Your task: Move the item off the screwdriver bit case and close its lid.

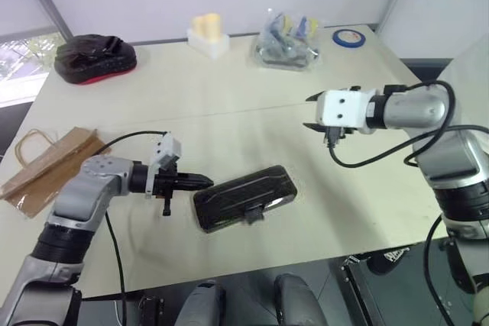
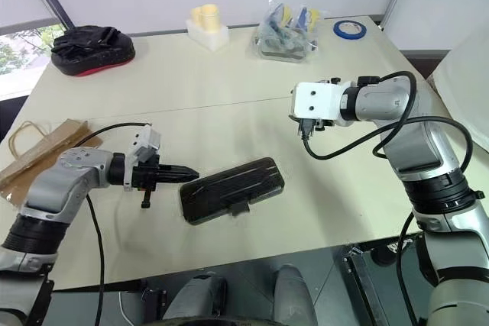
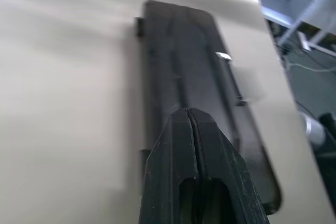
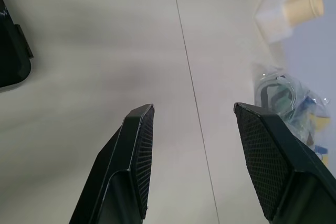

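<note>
The screwdriver bit case (image 1: 244, 198) lies flat near the table's front edge. Its dark lid (image 3: 194, 77) is down over it, and a small black latch (image 1: 254, 211) shows on the near side. The item, a brown paper bag (image 1: 50, 167) with twine handles, lies flat at the table's left edge, well clear of the case. My left gripper (image 1: 206, 182) is shut and empty. It points at the case's left end, with its tips just short of it. My right gripper (image 1: 312, 111) hovers open and empty above the table, to the right of the case and farther back.
A black-and-red pouch (image 1: 95, 57) sits at the back left. At the back stand a white-and-yellow block (image 1: 208, 32) and a clear plastic bag of parts (image 1: 286, 40), with a blue tape roll (image 1: 348, 37) at the back right. A seam (image 4: 189, 77) crosses the tabletop.
</note>
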Action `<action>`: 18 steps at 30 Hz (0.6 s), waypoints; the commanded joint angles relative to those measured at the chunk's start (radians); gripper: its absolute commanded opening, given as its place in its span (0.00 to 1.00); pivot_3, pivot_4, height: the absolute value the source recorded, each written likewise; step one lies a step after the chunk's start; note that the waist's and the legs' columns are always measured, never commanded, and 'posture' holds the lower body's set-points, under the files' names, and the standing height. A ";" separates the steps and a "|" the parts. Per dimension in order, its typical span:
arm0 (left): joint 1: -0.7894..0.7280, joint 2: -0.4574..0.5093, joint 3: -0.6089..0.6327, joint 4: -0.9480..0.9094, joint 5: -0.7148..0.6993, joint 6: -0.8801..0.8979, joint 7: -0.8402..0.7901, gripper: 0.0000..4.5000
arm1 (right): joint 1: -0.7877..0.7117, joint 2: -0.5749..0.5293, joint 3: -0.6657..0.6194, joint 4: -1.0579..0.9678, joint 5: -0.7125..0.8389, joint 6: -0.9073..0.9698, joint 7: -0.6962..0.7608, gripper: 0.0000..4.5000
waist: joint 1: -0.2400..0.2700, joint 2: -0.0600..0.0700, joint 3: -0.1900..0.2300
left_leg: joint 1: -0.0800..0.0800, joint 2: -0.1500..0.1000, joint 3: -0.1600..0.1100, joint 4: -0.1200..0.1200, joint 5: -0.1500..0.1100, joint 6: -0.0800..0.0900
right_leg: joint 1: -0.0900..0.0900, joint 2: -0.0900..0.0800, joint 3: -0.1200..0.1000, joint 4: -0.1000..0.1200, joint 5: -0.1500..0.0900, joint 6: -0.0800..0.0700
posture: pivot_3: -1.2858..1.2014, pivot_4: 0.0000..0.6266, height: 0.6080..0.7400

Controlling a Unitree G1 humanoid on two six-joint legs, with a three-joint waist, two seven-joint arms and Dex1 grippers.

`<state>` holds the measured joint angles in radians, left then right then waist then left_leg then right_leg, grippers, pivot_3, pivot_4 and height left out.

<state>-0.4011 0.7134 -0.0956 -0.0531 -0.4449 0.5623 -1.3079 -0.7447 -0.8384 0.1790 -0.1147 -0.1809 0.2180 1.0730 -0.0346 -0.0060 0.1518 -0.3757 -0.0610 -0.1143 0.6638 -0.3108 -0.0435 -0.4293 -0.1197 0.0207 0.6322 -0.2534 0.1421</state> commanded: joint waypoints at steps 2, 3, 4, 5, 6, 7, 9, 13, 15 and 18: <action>0.000 0.005 -0.067 -0.001 0.030 -0.037 -0.037 0.00 | -0.015 -0.011 -0.022 -0.026 0.008 -0.002 -0.012 0.55 | 0.000 0.000 0.000 | 0.000 0.000 0.000 0.000 0.000 0.000 | 0.000 0.000 0.000 0.000 0.000 0.000 | 0.52 0.24 1.00; 0.000 0.005 -0.085 0.011 0.040 -0.046 -0.047 0.00 | -0.013 -0.011 -0.022 -0.027 0.008 0.000 -0.012 0.55 | -0.001 0.000 0.000 | 0.000 0.000 0.000 0.000 0.000 0.000 | 0.000 0.000 0.000 0.000 0.000 0.000 | 0.52 0.24 1.00; -0.001 0.005 -0.101 0.024 0.050 -0.056 -0.056 0.00 | -0.010 -0.012 -0.021 -0.031 0.009 0.002 -0.011 0.55 | -0.001 0.000 0.000 | 0.000 0.000 0.001 0.000 0.000 0.000 | 0.000 0.000 0.000 0.000 0.000 0.000 | 0.52 0.24 1.00; -0.003 0.004 -0.121 0.045 0.068 -0.074 -0.064 0.00 | -0.003 -0.013 -0.021 -0.038 0.010 0.005 -0.009 0.55 | -0.001 0.000 0.000 | 0.000 0.000 0.002 0.000 0.000 0.000 | 0.000 0.000 0.000 0.000 0.000 0.000 | 0.52 0.24 1.00; -0.006 0.003 -0.135 0.066 0.084 -0.090 -0.068 0.00 | 0.003 -0.013 -0.020 -0.045 0.012 0.008 -0.007 0.55 | -0.001 0.000 0.000 | 0.000 0.000 0.002 0.000 0.000 0.000 | 0.000 0.000 0.000 0.000 0.000 0.000 | 0.52 0.24 1.00; -0.010 0.002 -0.148 0.087 0.100 -0.107 -0.071 0.00 | 0.011 -0.015 -0.020 -0.053 0.014 0.011 -0.004 0.55 | 0.001 0.000 0.000 | 0.000 0.000 0.003 0.000 0.000 0.000 | 0.000 0.000 0.000 0.000 0.000 0.000 | 0.52 0.24 1.00; -0.016 -0.002 -0.189 0.148 0.156 -0.161 -0.072 0.00 | 0.043 -0.016 -0.028 -0.088 0.037 0.044 0.007 0.55 | 0.003 0.000 0.000 | 0.000 0.000 0.003 0.000 0.000 0.000 | 0.001 0.000 0.000 0.000 0.000 0.000 | 0.52 0.24 1.00; -0.016 -0.016 -0.243 0.245 0.236 -0.264 -0.057 0.00 | 0.137 -0.022 -0.052 -0.192 0.113 0.154 0.042 0.55 | 0.024 0.002 -0.002 | 0.003 0.000 0.004 0.001 0.000 0.001 | 0.004 0.000 0.000 -0.001 0.000 0.000 | 0.52 0.24 1.00; -0.012 -0.019 -0.261 0.268 0.258 -0.300 -0.051 0.00 | 0.212 -0.043 -0.080 -0.264 0.181 0.203 0.080 0.55 | 0.028 0.003 -0.002 | 0.004 0.000 0.003 0.002 -0.003 0.005 | 0.006 0.000 -0.001 0.000 0.000 0.000 | 0.52 0.24 1.00; -0.010 -0.017 -0.267 0.282 0.268 -0.322 -0.052 0.00 | 0.276 -0.052 -0.114 -0.335 0.290 0.333 0.112 0.55 | 0.028 0.004 -0.003 | 0.005 0.000 0.002 0.002 -0.003 0.006 | 0.009 0.000 -0.001 -0.001 0.000 0.000 | 0.52 0.24 1.00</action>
<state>-0.4570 0.6775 -0.2940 0.1321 -0.2993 0.2224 -1.3945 -0.4658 -0.8833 0.1205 -0.3907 0.0360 0.4758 1.1688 -0.0064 -0.0025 0.1489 -0.3690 -0.0610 -0.1123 0.6660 -0.3144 -0.0369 -0.4191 -0.1196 0.0195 0.6313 -0.2535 0.1420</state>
